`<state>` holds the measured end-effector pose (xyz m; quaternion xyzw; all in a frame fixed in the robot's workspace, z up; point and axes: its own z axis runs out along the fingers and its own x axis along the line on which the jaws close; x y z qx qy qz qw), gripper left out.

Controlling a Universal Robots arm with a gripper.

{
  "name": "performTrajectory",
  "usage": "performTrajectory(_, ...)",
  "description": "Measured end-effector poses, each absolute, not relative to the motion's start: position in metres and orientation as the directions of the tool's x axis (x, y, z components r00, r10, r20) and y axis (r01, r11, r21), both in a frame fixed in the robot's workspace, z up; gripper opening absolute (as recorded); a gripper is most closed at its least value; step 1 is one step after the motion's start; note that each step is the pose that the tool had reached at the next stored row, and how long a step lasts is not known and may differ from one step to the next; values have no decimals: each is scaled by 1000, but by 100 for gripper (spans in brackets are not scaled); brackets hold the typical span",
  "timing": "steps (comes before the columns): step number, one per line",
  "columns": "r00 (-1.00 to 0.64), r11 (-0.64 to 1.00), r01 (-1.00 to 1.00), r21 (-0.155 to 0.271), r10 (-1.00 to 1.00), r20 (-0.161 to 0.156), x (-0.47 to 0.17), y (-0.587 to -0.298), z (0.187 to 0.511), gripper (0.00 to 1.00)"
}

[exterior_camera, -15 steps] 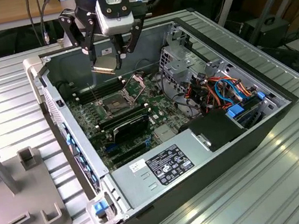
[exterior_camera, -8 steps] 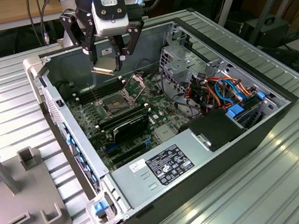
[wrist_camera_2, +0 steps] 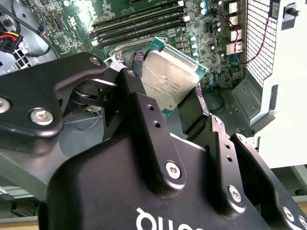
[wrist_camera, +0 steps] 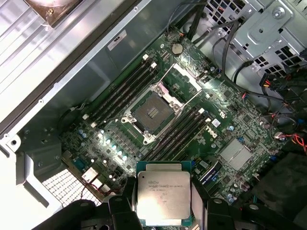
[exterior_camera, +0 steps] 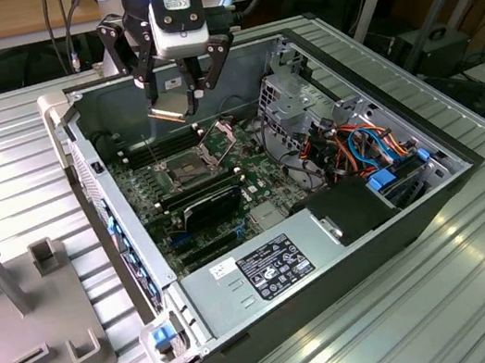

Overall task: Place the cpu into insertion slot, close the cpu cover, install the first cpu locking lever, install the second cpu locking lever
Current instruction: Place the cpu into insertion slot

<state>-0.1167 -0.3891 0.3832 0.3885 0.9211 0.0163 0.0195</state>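
The tool pinches the cpu, a flat square chip with a dull silver-grey top, in the air above the open case. In the exterior view the dark, silver-rimmed insertion slot lies at the chip's 6 o'clock, with the thin metal cpu cover tilted up at the slot's 2 o'clock.

You've got an open computer case under the gripper, on a ribbed metal table. A green motherboard sits straight below the gripper, with long black memory slots on it. Power supply, drive cage and orange and blue cables lie lower, off to the gripper's side. A grey fixture stands well apart from it, outside the case.
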Motion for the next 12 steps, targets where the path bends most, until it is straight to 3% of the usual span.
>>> performTrajectory(12,-621,622,782,45,783,-23,-116,-389,381,55)
